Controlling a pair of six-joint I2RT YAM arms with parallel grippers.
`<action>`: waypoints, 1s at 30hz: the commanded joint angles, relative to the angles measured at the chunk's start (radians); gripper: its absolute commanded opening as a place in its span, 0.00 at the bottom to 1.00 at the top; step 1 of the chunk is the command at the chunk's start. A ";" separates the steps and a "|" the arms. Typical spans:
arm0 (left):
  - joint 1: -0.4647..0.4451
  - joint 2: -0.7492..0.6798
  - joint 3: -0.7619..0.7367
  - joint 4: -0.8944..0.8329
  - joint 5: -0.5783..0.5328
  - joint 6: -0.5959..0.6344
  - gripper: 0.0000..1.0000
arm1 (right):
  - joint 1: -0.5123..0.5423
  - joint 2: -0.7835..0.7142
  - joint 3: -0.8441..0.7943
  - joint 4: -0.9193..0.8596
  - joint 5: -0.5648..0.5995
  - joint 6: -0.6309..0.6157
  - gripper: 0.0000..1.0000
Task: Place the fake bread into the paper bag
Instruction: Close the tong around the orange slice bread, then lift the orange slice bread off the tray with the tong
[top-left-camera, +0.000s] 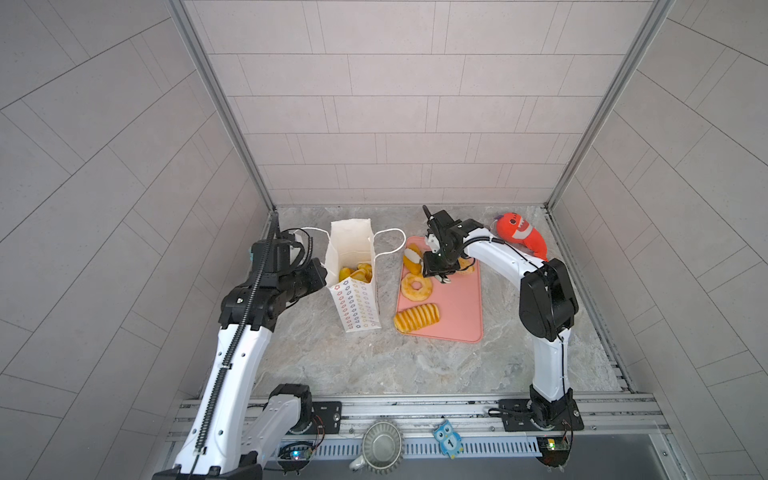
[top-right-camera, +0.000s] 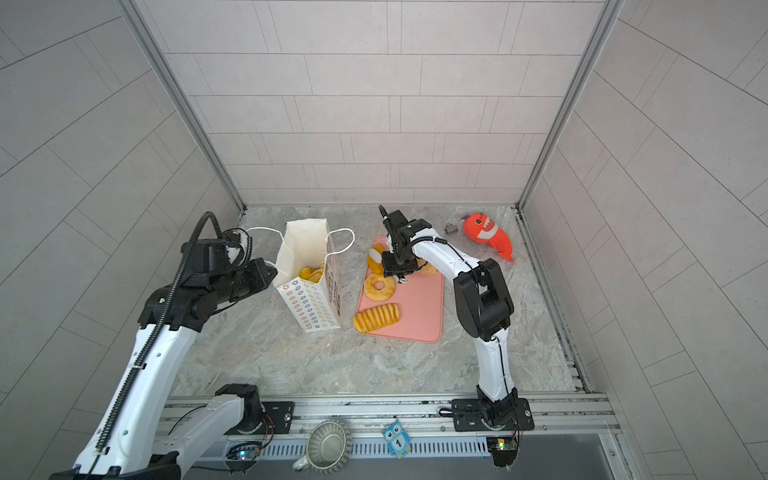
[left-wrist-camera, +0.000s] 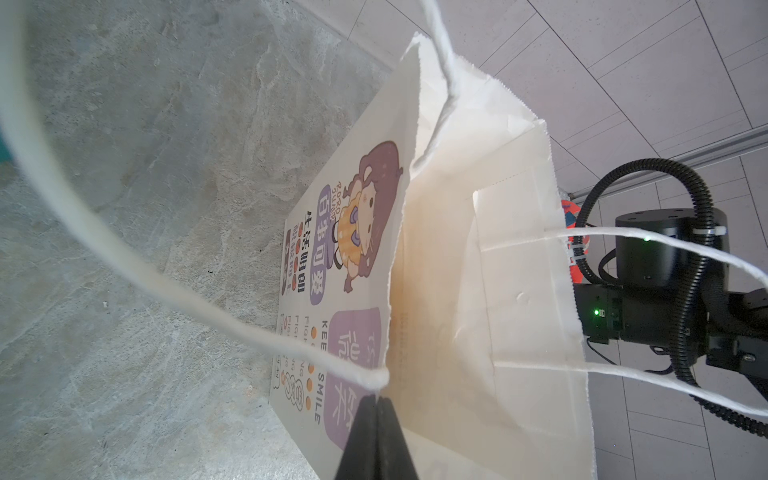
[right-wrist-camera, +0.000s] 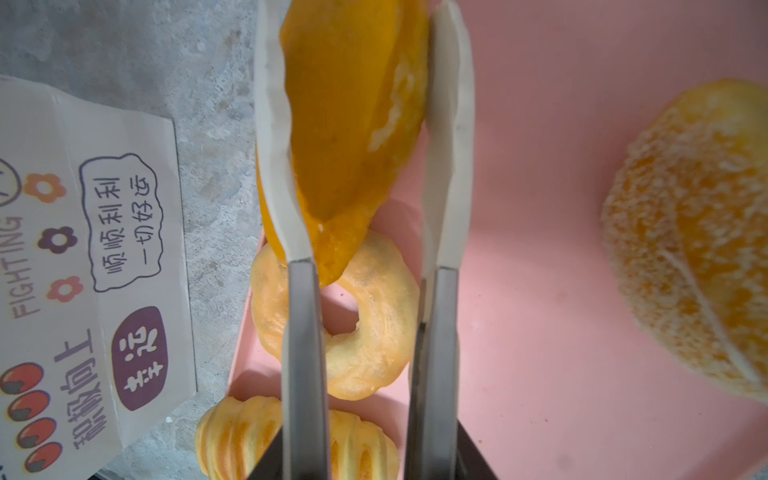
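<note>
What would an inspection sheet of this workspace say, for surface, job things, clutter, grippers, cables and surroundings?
Surface: grey marbled table, pink mat on it.
Job's things: paper bag upright, open, bread inside; ring doughnut, ridged roll, sugared bun on mat.
Clutter: red plush fish, back right.
Grippers: left gripper shut on bag's rim; right gripper, fingers clamping orange loaf.
Cables: black conduit along left arm.
Surroundings: tiled walls; cup, owl tag on front rail.

We see a grey marbled counter (top-left-camera: 415, 365). Directly on it a white paper bag (top-left-camera: 357, 307) stands upright, just beside a pink board (top-left-camera: 457, 307). An orange-red plush fish (top-left-camera: 521, 235) lies near its far right corner.
</note>
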 joint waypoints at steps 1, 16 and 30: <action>0.007 -0.004 0.017 -0.019 -0.006 0.010 0.04 | -0.011 -0.003 0.012 -0.009 0.005 0.007 0.39; 0.007 -0.006 0.017 -0.018 -0.005 0.009 0.04 | -0.056 -0.139 -0.072 0.020 0.003 0.020 0.29; 0.007 -0.018 0.021 -0.023 -0.005 0.003 0.04 | -0.082 -0.312 -0.144 0.001 0.029 0.007 0.28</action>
